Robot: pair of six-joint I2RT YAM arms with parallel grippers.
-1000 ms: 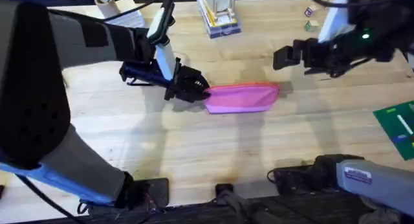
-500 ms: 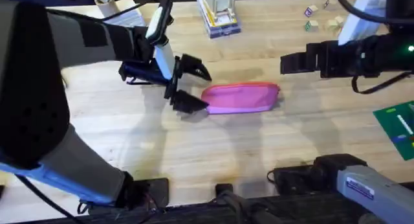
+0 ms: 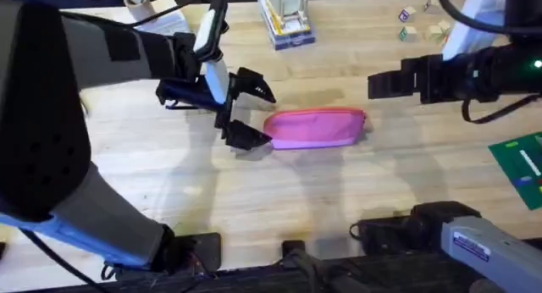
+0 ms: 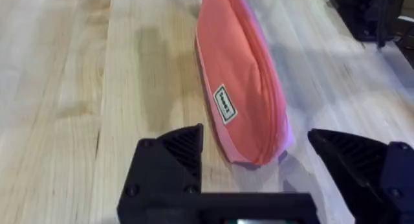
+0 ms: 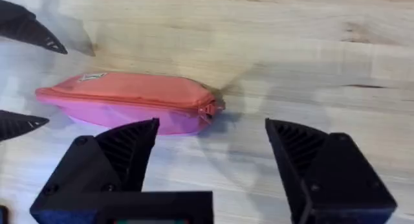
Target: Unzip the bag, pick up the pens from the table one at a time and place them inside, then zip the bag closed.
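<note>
The pink bag (image 3: 315, 128) lies flat on the table (image 3: 279, 200), its zipper line running to a pull (image 5: 217, 107) at its right end. My left gripper (image 3: 257, 113) is open, with one black finger on each side of the bag's left end and touching nothing. In the left wrist view the bag (image 4: 242, 101) stretches away from the gap in that gripper (image 4: 255, 134). My right gripper (image 3: 383, 83) hovers open off the bag's right end. Its wrist view looks down on the bag (image 5: 129, 104). The pens are out of view.
A stack of boxes (image 3: 286, 22) stands at the back centre, and white papers (image 3: 161, 18) lie at the back left. Small blocks (image 3: 415, 22) sit at the back right. A green board (image 3: 521, 166) lies at the right edge.
A second ago my left gripper was shut on the bag's left end; it has opened and let go. My right arm drew back to the right, then held still.
</note>
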